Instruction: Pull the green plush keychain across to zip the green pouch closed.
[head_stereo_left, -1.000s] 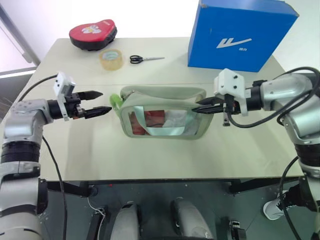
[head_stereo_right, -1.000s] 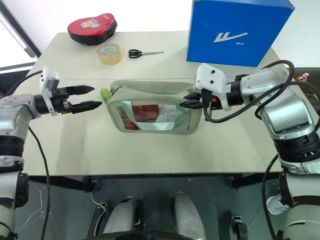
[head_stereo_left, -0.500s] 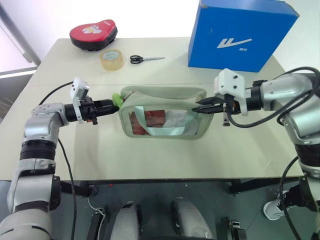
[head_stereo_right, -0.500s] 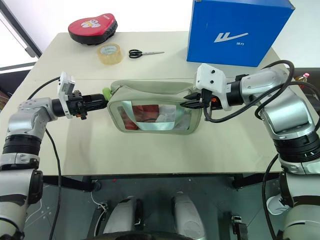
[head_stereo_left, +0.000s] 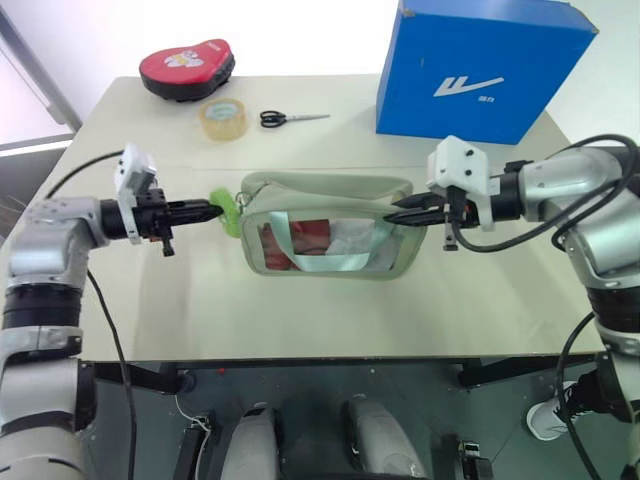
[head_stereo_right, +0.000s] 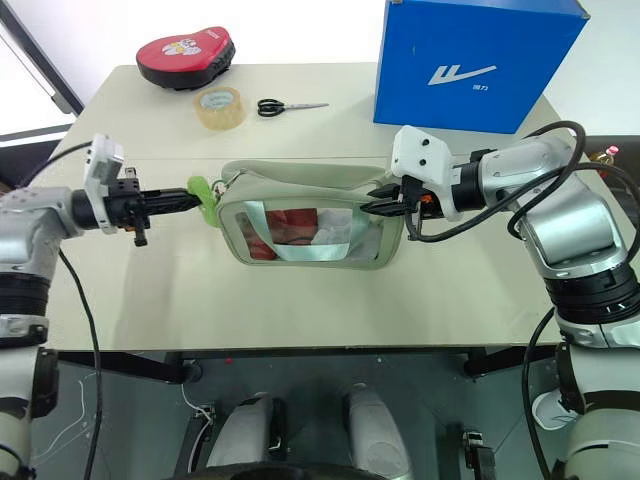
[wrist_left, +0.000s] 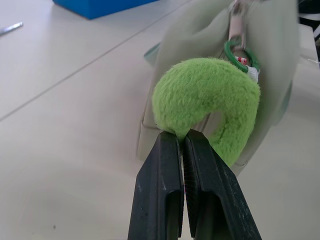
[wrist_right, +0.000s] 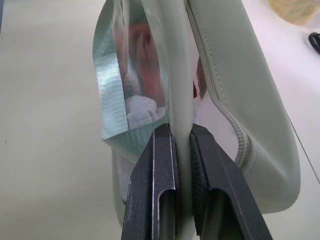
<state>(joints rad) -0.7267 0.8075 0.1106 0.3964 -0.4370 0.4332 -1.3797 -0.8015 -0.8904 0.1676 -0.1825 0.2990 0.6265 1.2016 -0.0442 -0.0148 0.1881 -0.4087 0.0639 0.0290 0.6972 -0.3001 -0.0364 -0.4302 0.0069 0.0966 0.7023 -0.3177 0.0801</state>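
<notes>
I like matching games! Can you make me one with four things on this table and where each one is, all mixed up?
Things:
1. green plush keychain
2. green pouch
3. scissors
4. tape roll

Places:
A. lying between the tape roll and the blue box
B. pinched in the left gripper
C. sitting in front of the red pad
D. one end clamped by the right gripper

Right pairs: 1-B, 2-D, 3-A, 4-C
</notes>
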